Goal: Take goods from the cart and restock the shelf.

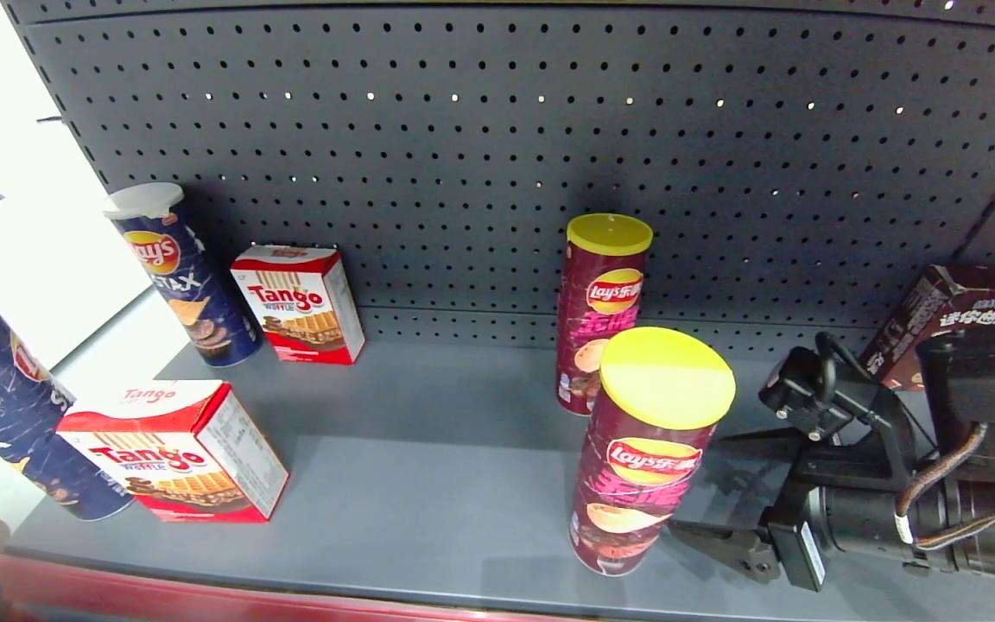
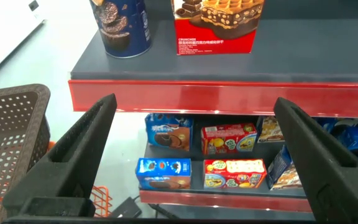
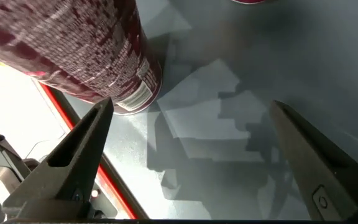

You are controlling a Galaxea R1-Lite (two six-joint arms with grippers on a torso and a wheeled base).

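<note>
Now the right gripper (image 1: 700, 484) sits low over the grey shelf (image 1: 428, 484), coming in from the right side, and its jaws are spread wide with nothing between them. Just off its fingertips stands the front maroon can (image 1: 649, 449), upright under a yellow lid and close to the shelf's red front lip; the right wrist view shows that can (image 3: 86, 50) beside one finger, with bare shelf between the two fingers of the gripper (image 3: 191, 104). Behind it, nearer the pegboard (image 1: 497, 130), a rear maroon can (image 1: 601, 302) stands upright too, apart from the front one. Over on the left of the shelf are two blue cans (image 1: 178, 276) and two red wafer boxes (image 1: 303, 302), one pair at the back and one at the front. A brown box (image 1: 947, 320) leans at the far right, behind the right arm. In front of the shelf, the left gripper (image 2: 194, 101) is held out nearly level with its jaws spread and empty, facing the red shelf edge, with the brown basket (image 2: 11, 137) beside it and packed lower shelves (image 2: 229, 162) beyond.
</note>
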